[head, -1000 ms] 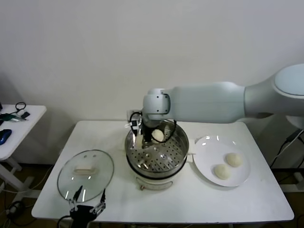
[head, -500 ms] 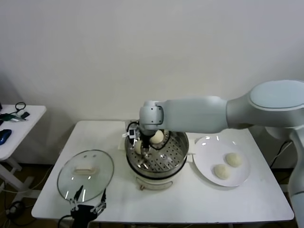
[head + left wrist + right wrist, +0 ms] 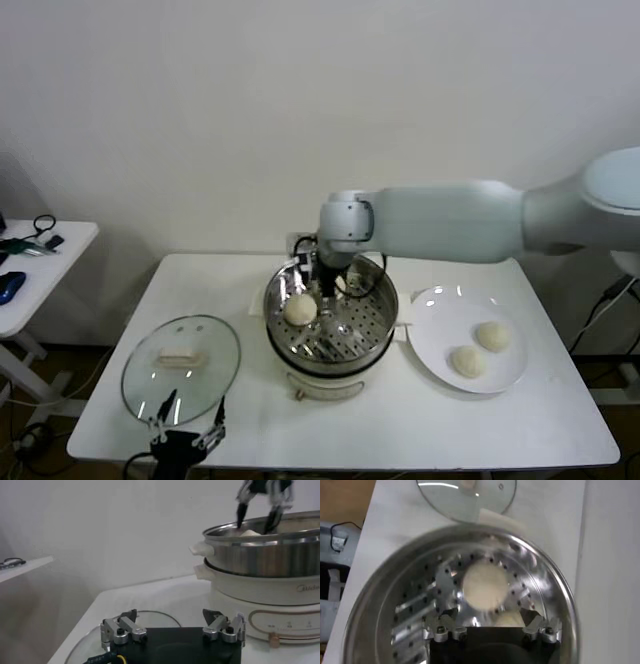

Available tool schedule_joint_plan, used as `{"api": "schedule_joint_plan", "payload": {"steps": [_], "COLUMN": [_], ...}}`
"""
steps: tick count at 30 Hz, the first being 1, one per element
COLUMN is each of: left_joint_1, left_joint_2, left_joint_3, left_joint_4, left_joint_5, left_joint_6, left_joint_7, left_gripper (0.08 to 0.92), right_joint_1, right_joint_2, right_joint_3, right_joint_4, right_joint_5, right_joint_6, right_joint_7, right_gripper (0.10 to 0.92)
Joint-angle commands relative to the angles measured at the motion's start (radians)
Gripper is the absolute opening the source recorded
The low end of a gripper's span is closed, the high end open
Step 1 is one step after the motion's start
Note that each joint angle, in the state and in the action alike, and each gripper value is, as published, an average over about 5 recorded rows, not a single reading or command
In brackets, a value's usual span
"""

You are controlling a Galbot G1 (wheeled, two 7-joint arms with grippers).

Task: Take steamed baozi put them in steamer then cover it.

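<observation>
The steamer (image 3: 383,322) stands mid-table on its cream base and also shows in the left wrist view (image 3: 270,555). One baozi (image 3: 300,309) lies on the left of its perforated tray; in the right wrist view (image 3: 486,585) it lies free, with a second baozi (image 3: 506,619) close under the gripper. Two more baozi (image 3: 491,335) lie on the white plate (image 3: 430,320). My right gripper (image 3: 318,285) hangs open and empty just over the tray, beside the left bun. The glass cover (image 3: 180,365) lies flat at the left. My left gripper (image 3: 185,440) is open at the front edge below the cover.
A side table (image 3: 40,265) with cables and small items stands far left. The wall is close behind the steamer. The table (image 3: 400,420) has bare surface in front of the steamer and plate.
My right gripper held a baozi at the left side of the tray, let it go, and moved a little to the right. The left arm has not moved.
</observation>
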Motion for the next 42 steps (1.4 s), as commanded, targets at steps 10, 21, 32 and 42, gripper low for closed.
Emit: {"api": "schedule_joint_plan", "payload": {"steps": [10,21,32,42], "left_joint_1": [0.010,0.015,0.023,0.025], "left_joint_2": [-0.002,-0.022,-0.028,-0.027], "left_joint_3": [-0.002,0.009,0.004,-0.002], "left_joint_4": [-0.003,-0.007,-0.001,0.000], "left_joint_5": [0.003,0.018,0.021,0.022], "left_joint_6": [-0.002,-0.006,-0.007,-0.003], "left_joint_7": [0.000,-0.003,-0.008,-0.008], "left_gripper": [0.823,0.823,0.823,0.823], "right_joint_1": [0.079,-0.409,-0.634,-0.726], "right_joint_2": [-0.701,-0.729,-0.634,-0.575], "right_joint_3": [-0.267,0.130,0.329,0.426], "right_joint_4": [0.189,0.029,-0.107,-0.142], "right_joint_5": [-0.403,-0.594,-0.622,-0.618], "right_joint_6": [0.226,0.227,0.212,0.194], "right_joint_7": [-0.167,-0.158,-0.123,-0.092], "right_gripper": [0.823,0.823,0.823,0.823]}}
